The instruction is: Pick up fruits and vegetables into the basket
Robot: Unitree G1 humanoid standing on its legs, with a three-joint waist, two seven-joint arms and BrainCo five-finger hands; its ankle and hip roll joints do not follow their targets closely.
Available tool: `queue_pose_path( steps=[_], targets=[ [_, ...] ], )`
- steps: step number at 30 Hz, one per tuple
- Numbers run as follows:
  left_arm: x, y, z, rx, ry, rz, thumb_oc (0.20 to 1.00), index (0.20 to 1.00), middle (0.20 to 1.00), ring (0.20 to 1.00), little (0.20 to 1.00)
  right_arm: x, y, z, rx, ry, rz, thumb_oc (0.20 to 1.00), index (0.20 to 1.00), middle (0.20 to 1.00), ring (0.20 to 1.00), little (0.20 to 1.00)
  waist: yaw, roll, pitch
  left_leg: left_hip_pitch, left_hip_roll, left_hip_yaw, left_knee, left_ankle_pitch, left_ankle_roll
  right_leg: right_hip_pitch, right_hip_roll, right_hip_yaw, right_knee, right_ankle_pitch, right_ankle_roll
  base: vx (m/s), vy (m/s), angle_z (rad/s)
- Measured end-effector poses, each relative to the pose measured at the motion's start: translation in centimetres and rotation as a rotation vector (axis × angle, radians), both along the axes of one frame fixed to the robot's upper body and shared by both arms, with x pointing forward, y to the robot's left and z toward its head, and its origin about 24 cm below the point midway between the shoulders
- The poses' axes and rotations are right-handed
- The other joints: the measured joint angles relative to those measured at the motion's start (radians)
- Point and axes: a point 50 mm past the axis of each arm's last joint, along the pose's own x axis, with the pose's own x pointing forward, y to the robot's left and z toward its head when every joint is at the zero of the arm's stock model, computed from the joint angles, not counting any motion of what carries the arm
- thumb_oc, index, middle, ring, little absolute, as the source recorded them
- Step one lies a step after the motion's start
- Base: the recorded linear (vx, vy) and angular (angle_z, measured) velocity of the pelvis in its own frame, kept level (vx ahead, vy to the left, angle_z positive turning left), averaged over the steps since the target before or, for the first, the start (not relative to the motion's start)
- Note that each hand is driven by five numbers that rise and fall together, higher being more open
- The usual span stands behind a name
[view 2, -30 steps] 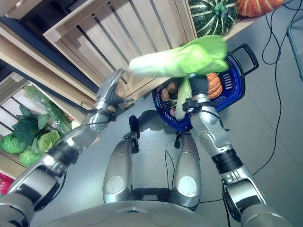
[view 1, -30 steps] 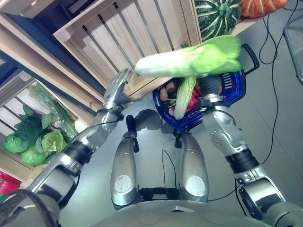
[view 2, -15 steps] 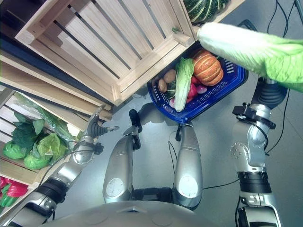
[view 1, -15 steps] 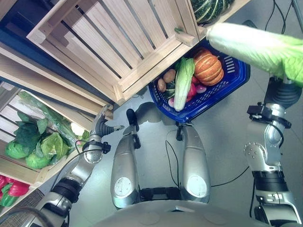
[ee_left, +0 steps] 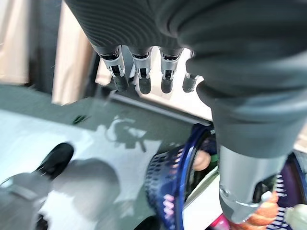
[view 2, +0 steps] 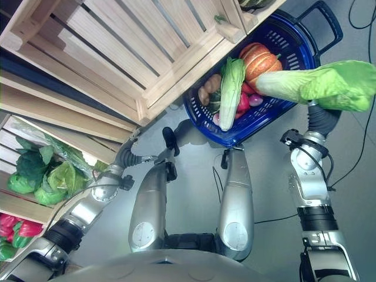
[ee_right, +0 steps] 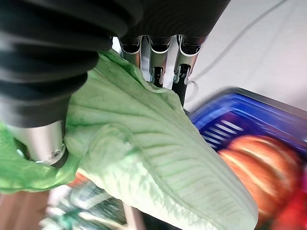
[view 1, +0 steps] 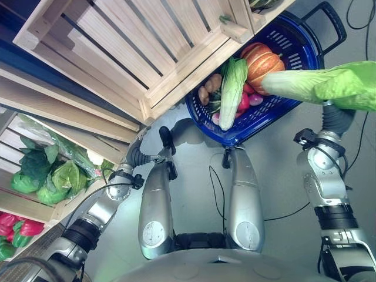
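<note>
A blue basket [view 1: 291, 61] stands on the floor against a wooden crate. In it lie an orange pumpkin [view 1: 264, 59], a pale green napa cabbage [view 1: 232, 88], potatoes [view 1: 210, 87] and red vegetables [view 1: 244, 103]. My right hand [ee_right: 154, 53] is shut on a second napa cabbage [view 1: 320, 85], fingers curled over its leafy end. That cabbage lies level above the basket's right rim, its white stalk end pointing at the pumpkin. My left hand [view 1: 136, 156] hangs low at the left with fingers [ee_left: 139, 72] straight, holding nothing.
A slatted wooden crate [view 1: 135, 41] overhangs the basket's left side. Lower shelves at the left hold green leafy vegetables [view 1: 53, 179] and red peppers [view 1: 16, 226]. The basket's black handle [view 1: 330, 16] sticks up at the far right.
The camera has tilted. My left hand dropped from the crate's edge to beside my leg. The right hand swung the cabbage out to the right, then lowered it toward the basket's right rim.
</note>
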Motion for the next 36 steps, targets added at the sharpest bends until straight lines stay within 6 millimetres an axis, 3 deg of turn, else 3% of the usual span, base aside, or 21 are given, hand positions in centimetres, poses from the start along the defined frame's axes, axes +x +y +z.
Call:
queue_pose_path(
  steps=[5, 11, 18, 19, 20, 24, 29, 36],
  targets=[
    [0.4, 0.0, -0.8, -0.013, 0.077, -0.004, 1.0, 1.0, 1.0, 1.0, 1.0, 3.1, -1.4, 0.0, 0.0, 0.132, -0.009, 0.2, 0.2, 0.2, 0.2, 0.2, 0.03, 0.023, 0.0, -0.038, -0.008, -0.028, 0.002, 0.015, -0.002, -0.034, -0.013, -0.019, 0.032, -0.018, -0.003, 0.03, -0.056, 0.15],
    [0.9, -0.1, -1.7, -0.011, 0.165, -0.02, 1.0, 1.0, 1.0, 1.0, 1.0, 7.8, -4.1, 2.8, 0.16, 0.263, 0.026, 0.2, 0.2, 0.2, 0.2, 0.2, 0.099, 0.03, -0.004, -0.089, -0.019, -0.053, 0.033, 0.025, -0.005, -0.088, -0.037, -0.035, 0.102, -0.036, -0.021, 0.03, -0.048, 0.14],
    [0.9, -1.4, -1.9, 0.028, 0.196, -0.116, 1.0, 1.0, 1.0, 1.0, 1.0, 8.9, -6.9, 4.8, 0.198, 0.481, 0.0, 0.206, 0.206, 0.206, 0.206, 0.206, 0.144, 0.032, -0.006, -0.125, -0.034, -0.087, 0.033, 0.046, -0.004, -0.117, -0.059, -0.055, 0.133, -0.054, -0.019, 0.01, -0.002, 0.15],
    [0.9, -1.5, -2.0, 0.029, 0.2, -0.121, 1.0, 1.0, 1.0, 1.0, 1.0, 8.8, -7.2, 4.9, 0.201, 0.503, -0.011, 0.699, 0.699, 0.699, 0.699, 0.699, 0.15, 0.032, -0.006, -0.126, -0.035, -0.088, 0.033, 0.047, -0.005, -0.119, -0.06, -0.055, 0.135, -0.054, -0.02, 0.0, 0.0, 0.0],
    [0.9, -1.6, -2.0, 0.034, 0.207, -0.121, 1.0, 1.0, 1.0, 1.0, 1.0, 8.8, -7.2, 4.8, 0.196, 0.53, -0.019, 1.0, 1.0, 1.0, 1.0, 1.0, 0.156, 0.033, -0.006, -0.126, -0.035, -0.089, 0.034, 0.047, -0.005, -0.118, -0.06, -0.055, 0.136, -0.054, -0.02, 0.0, 0.0, 0.0],
    [1.0, -1.5, -1.9, 0.037, 0.213, -0.125, 1.0, 1.0, 1.0, 1.0, 1.0, 8.6, -6.6, 2.4, 0.23, 0.647, -0.013, 1.0, 1.0, 1.0, 1.0, 1.0, 0.175, 0.042, -0.011, -0.126, -0.042, -0.097, 0.034, 0.051, -0.005, -0.116, -0.068, -0.063, 0.144, -0.052, -0.028, 0.0, 0.008, 0.04],
    [1.0, -2.0, -1.5, 0.029, 0.204, -0.141, 1.0, 1.0, 1.0, 1.0, 1.0, 7.7, -4.7, -3.1, 0.231, 0.811, -0.003, 1.0, 1.0, 1.0, 1.0, 1.0, 0.197, 0.079, -0.035, -0.124, -0.05, -0.113, 0.035, 0.054, 0.0, -0.095, -0.079, -0.084, 0.137, -0.052, -0.027, 0.0, 0.027, 0.11],
    [0.9, -1.9, -1.5, 0.027, 0.211, -0.143, 1.0, 1.0, 1.0, 1.0, 1.0, 6.8, -4.9, -4.5, 0.111, 0.729, -0.031, 1.0, 1.0, 1.0, 1.0, 1.0, 0.184, 0.086, -0.04, -0.096, -0.046, -0.12, 0.033, 0.057, 0.009, -0.045, -0.068, -0.09, 0.097, -0.03, -0.02, -0.04, 0.059, 0.02]
  ],
)
